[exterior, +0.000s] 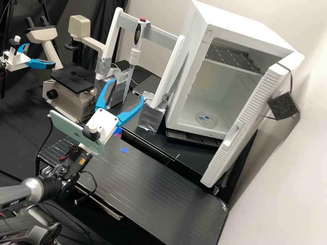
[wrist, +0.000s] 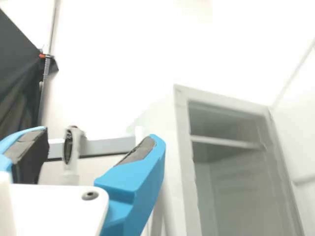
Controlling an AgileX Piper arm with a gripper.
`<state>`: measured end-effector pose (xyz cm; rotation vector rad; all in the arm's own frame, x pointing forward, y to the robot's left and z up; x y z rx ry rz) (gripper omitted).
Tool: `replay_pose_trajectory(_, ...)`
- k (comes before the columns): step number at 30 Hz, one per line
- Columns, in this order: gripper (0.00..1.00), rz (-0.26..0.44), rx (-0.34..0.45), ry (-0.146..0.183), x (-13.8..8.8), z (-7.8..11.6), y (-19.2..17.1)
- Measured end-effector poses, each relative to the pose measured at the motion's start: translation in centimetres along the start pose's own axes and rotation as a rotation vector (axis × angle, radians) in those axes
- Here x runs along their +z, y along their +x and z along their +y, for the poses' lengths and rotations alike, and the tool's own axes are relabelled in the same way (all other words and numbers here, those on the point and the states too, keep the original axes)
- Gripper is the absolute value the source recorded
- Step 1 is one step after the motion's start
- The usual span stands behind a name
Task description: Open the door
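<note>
In the high view, the door [exterior: 252, 105] is standing wide open on the white cabinet [exterior: 238, 20], a clear dish [exterior: 206, 119] lying inside. The wrist view is showing, probably, its pale inner face. The gripper [exterior: 127, 89] is gaping wide, released, well apart from the door.

The white cabinet [exterior: 238, 24] fills much of the frame's upper right, its door [exterior: 251, 110] swung open and slanting down toward the lower left. Inside, a clear round dish [exterior: 207, 119] with blue bits lies on the cabinet's floor. Left of centre, the claw [exterior: 127, 89] hangs with its blue fingers spread, above the black worktop [exterior: 146, 180]. A pipette [exterior: 135, 56] stands upper centre, and a microscope [exterior: 73, 80] sits at upper left.
</note>
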<state>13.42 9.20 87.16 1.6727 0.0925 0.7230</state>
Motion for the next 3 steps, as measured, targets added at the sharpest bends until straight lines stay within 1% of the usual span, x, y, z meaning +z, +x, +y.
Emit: replay_pose_trajectory(3,1.00,-0.014,-0.036,0.015,0.31,-0.69,0.04)
